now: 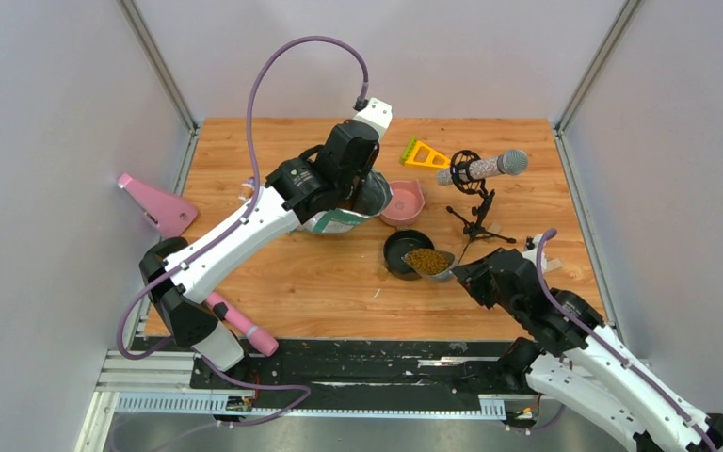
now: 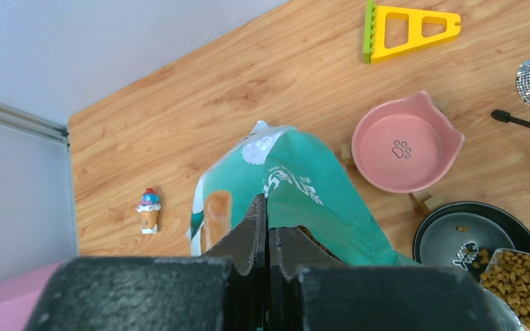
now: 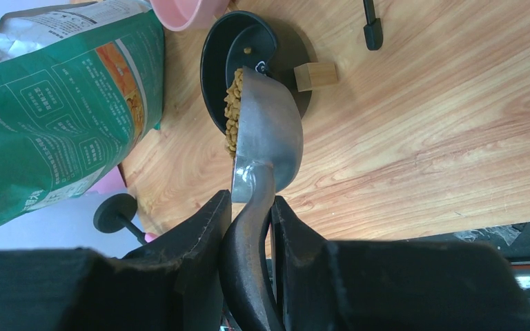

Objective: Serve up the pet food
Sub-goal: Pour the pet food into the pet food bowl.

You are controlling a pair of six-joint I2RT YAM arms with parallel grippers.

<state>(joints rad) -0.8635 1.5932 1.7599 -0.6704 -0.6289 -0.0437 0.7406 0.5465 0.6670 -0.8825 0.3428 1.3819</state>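
Note:
The pet food [image 1: 423, 258] fills a grey metal scoop [image 1: 433, 263] that is tipped over the near rim of the black bowl [image 1: 397, 247]. My right gripper [image 3: 248, 207] is shut on the scoop's grey metal handle, and the kibble [image 3: 232, 110] sits at the scoop's lip above the black bowl [image 3: 217, 62]. A pellet or two lie in the bowl. My left gripper [image 2: 267, 214] is shut on the top edge of the teal-green and white bag [image 2: 303, 196], which stands upright [image 1: 337, 222] left of the pink bowl [image 1: 403, 201]. The pink bowl [image 2: 404, 141] holds nothing.
A yellow triangular frame [image 1: 424, 153] and a glittery microphone on a black stand [image 1: 485, 168] are at the back right. A small ice-cream toy [image 2: 149, 210] stands left of the bag. A wooden block [image 3: 315, 74] lies by the black bowl. Pink objects [image 1: 155, 205] sit at the table's left edge.

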